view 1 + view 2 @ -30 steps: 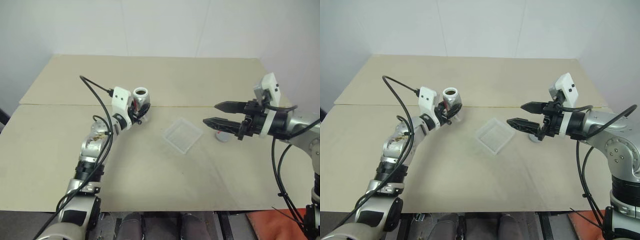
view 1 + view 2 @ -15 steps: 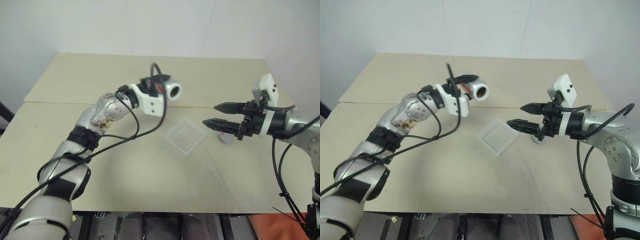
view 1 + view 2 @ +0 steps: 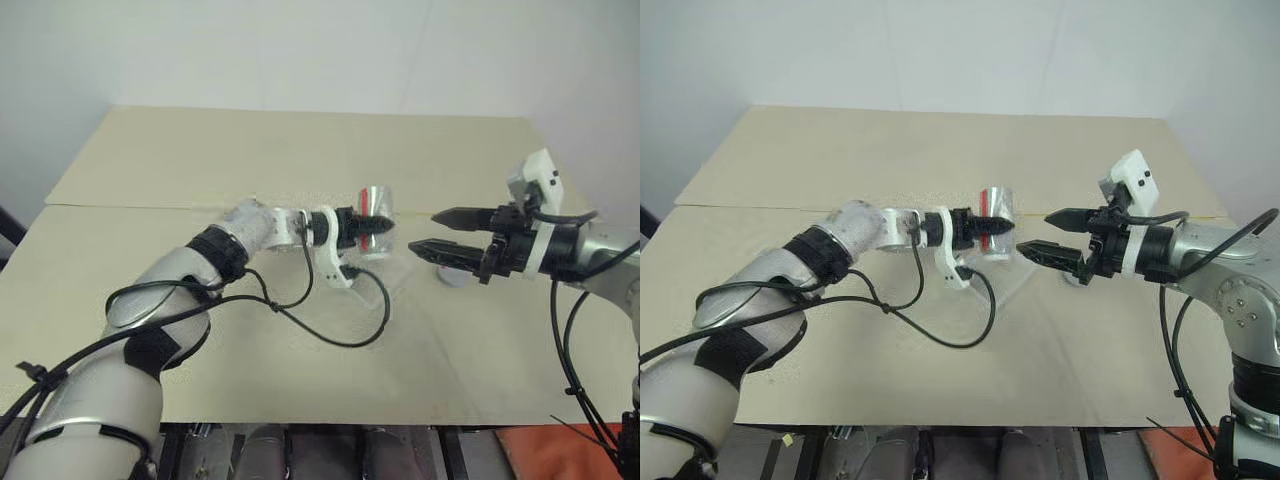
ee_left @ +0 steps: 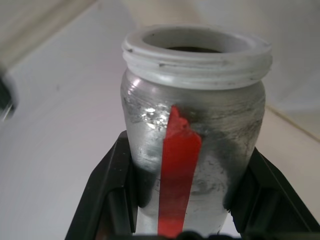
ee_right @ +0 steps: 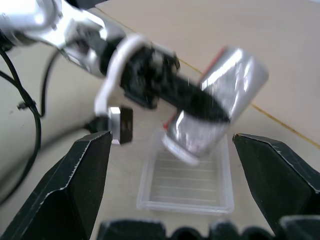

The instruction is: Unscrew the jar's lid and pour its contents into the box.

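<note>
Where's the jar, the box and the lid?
jar (image 4: pixel 192 145): left wrist view, its red stripe.
box (image 5: pixel 185 192): right wrist view, its clear floor.
lid (image 3: pixel 455 277): left eye view, its edge below the right gripper.

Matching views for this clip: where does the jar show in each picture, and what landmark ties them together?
Left eye view: jar at centre, tipped, held in the left pincer.
Right eye view: jar just right of centre, left of the open right pincer.
Left wrist view: jar fills the middle, open mouth at the top, lid off.
Right wrist view: jar upper right of centre, mouth down over the box.
Shared landmark: the jar's red stripe.
</note>
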